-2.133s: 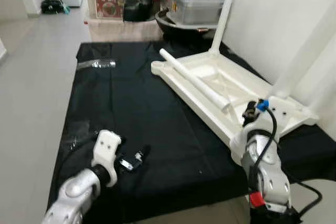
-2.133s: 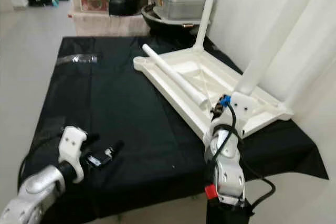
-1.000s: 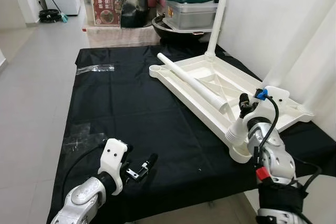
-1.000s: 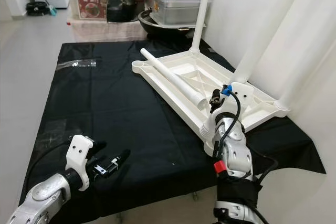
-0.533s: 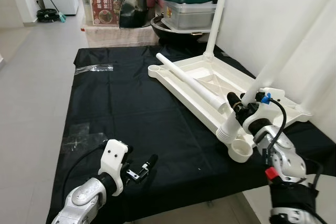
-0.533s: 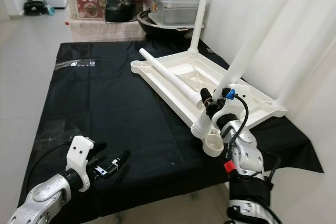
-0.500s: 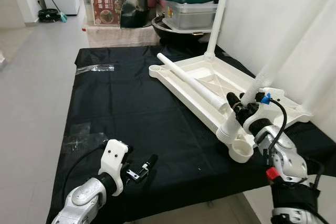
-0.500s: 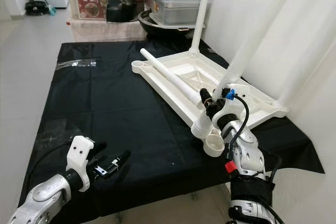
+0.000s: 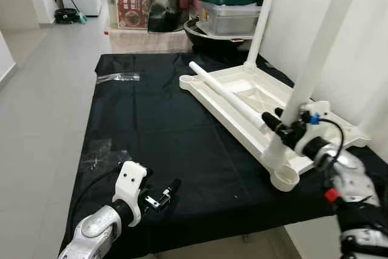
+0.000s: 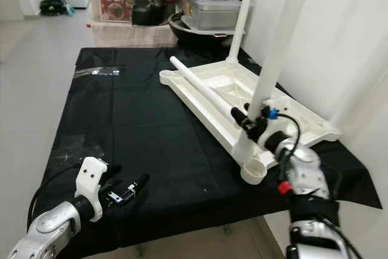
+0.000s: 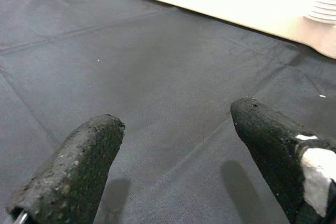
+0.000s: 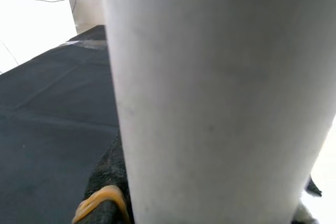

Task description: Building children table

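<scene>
Left eye view shows a black-covered surface [image 9: 157, 131] with the upturned white tabletop [image 9: 254, 98] lying along its right edge. At its near corner stands an upright white table leg [image 9: 309, 71], which the right end effector [image 9: 285, 128] pinches low down, the silver forearm reaching in from the near right corner. Near the front left corner the left end effector [image 9: 160, 195] hovers with fingers [image 11: 84, 166] spread, holding nothing, well apart from the tabletop

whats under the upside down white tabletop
The black cloth lies under the white tabletop and spreads out around it. What the cloth itself rests on is covered. The right claw grips a white leg at the near corner.
</scene>
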Robot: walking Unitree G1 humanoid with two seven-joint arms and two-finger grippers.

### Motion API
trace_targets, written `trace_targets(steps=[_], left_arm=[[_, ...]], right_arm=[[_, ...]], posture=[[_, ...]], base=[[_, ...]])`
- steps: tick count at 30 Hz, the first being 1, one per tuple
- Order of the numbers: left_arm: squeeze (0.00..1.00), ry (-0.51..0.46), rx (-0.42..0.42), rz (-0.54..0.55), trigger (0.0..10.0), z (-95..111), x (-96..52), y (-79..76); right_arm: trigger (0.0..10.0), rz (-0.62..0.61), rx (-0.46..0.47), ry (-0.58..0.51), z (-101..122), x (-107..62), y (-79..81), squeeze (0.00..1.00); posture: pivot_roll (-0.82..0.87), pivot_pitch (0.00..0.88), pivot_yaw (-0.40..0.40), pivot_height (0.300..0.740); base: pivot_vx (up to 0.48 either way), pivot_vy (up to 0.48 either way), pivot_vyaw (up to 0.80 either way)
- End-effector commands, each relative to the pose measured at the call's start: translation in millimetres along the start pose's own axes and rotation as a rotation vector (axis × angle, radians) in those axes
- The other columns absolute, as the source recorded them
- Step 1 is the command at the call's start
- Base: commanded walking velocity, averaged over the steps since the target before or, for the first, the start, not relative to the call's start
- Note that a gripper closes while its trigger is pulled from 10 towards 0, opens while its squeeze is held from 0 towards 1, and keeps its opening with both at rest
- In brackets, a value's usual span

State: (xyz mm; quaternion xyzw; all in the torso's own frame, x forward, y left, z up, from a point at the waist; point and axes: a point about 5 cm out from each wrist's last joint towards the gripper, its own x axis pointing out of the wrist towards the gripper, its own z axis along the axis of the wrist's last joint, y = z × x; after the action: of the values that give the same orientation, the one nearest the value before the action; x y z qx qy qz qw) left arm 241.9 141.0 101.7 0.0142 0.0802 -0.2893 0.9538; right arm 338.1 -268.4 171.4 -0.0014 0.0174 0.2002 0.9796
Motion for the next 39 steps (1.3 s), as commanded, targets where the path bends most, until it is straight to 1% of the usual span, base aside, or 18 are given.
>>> trace_targets(steps=[1,3,6,8,9,11,13,14,19,20,22,23,25,29,35,37,38,39], left_arm=[[0.00,0.014,0.007,-0.002,10.0,-1.4,-1.5,-0.3],[0.00,0.012,0.007,-0.005,10.0,-0.6,-0.5,-0.8],[0.00,0.012,0.008,-0.005,10.0,-0.5,-0.6,-0.3],[0.00,0.014,0.011,-0.004,10.0,-0.7,-1.2,0.8],[0.00,0.014,0.011,-0.004,10.0,-0.7,-1.2,0.8],[0.00,0.015,0.012,-0.006,10.0,-0.5,-1.1,0.9],[0.00,0.014,0.012,-0.008,10.0,-0.4,-0.9,0.7],[0.00,0.014,0.013,-0.008,10.0,-0.4,-0.8,1.0],[0.00,0.015,0.014,-0.009,10.0,-0.4,-0.7,1.4],[0.00,0.014,0.015,-0.010,10.0,-0.3,-0.2,1.0],[0.00,0.014,0.015,-0.010,10.0,-0.3,-0.2,1.0],[0.00,0.013,0.013,-0.012,10.0,-0.3,0.4,0.1],[0.00,0.012,0.011,-0.013,10.0,-0.5,0.5,-0.4],[0.00,0.015,0.013,-0.012,10.0,-1.0,-0.4,-0.2],[0.00,0.016,0.013,-0.009,10.0,-1.5,-1.0,0.5],[0.00,0.016,0.014,-0.010,10.0,-1.1,-1.0,0.6],[0.00,0.016,0.014,-0.010,10.0,-1.1,-1.0,0.6],[0.00,0.016,0.014,-0.011,10.0,-0.7,-1.3,1.2]], right_arm=[[10.0,0.011,0.040,0.064,-16.9,-3.0,0.5,0.00],[10.0,0.022,0.059,0.057,-16.0,-5.7,-3.6,0.00],[10.0,0.034,0.069,0.053,-16.2,-6.4,-3.1,0.00],[10.0,0.093,0.082,0.048,-18.6,-6.9,2.5,0.00],[10.0,0.093,0.082,0.048,-18.6,-6.9,2.5,0.00],[10.0,0.152,0.048,0.072,-23.5,-11.1,5.7,0.00],[10.0,0.166,0.034,0.084,-25.0,-14.0,4.4,0.00],[10.0,0.161,0.021,0.092,-24.3,-18.0,-1.0,0.00],[10.0,0.145,0.007,0.100,-22.4,-22.5,-8.4,0.00],[10.0,0.110,-0.013,0.092,-17.4,-24.5,-15.5,0.00],[10.0,0.110,-0.013,0.092,-17.4,-24.5,-15.5,0.00],[10.0,0.084,-0.021,0.083,-13.4,-25.3,-20.6,0.00],[10.0,0.085,-0.021,0.084,-13.0,-25.9,-21.7,0.00],[10.0,0.138,-0.036,0.105,-16.6,-27.1,-16.8,0.00],[10.0,0.164,-0.035,0.107,-18.8,-26.2,-14.0,0.00],[10.0,0.218,-0.060,0.124,-22.5,-26.1,-6.4,0.00],[10.0,0.218,-0.060,0.124,-22.5,-26.1,-6.4,0.00],[10.0,0.260,-0.093,0.148,-26.4,-27.4,-1.0,0.00]], posture=[[0.06,0.000,-0.102,0.740],[0.06,0.000,-0.101,0.740],[0.06,0.000,-0.100,0.740],[0.06,0.000,-0.098,0.740],[0.06,0.000,-0.098,0.740],[0.06,0.000,-0.096,0.740],[0.06,0.000,-0.094,0.740],[0.05,0.000,-0.091,0.740],[0.05,0.000,-0.091,0.740],[0.05,0.000,-0.090,0.740],[0.05,0.000,-0.090,0.740],[0.05,0.000,-0.090,0.740],[0.05,0.000,-0.090,0.740],[0.05,0.000,-0.091,0.740],[0.05,0.000,-0.090,0.740],[0.05,0.000,-0.089,0.740],[0.05,0.000,-0.089,0.740],[0.05,0.000,-0.087,0.740]], base=[[0.000,0.000,0.00],[0.000,0.000,0.00],[0.000,0.000,0.00],[0.000,0.000,0.00],[0.000,0.000,0.00],[0.000,0.000,0.00],[0.000,0.000,0.00],[0.000,0.000,0.00],[0.000,0.000,0.00],[0.000,0.000,0.00],[0.000,0.000,0.00],[0.000,0.000,0.00],[0.000,0.000,0.00],[0.000,0.000,0.00],[0.000,0.000,0.00],[0.000,0.000,0.00],[0.000,0.000,0.00],[0.000,0.000,0.00]])
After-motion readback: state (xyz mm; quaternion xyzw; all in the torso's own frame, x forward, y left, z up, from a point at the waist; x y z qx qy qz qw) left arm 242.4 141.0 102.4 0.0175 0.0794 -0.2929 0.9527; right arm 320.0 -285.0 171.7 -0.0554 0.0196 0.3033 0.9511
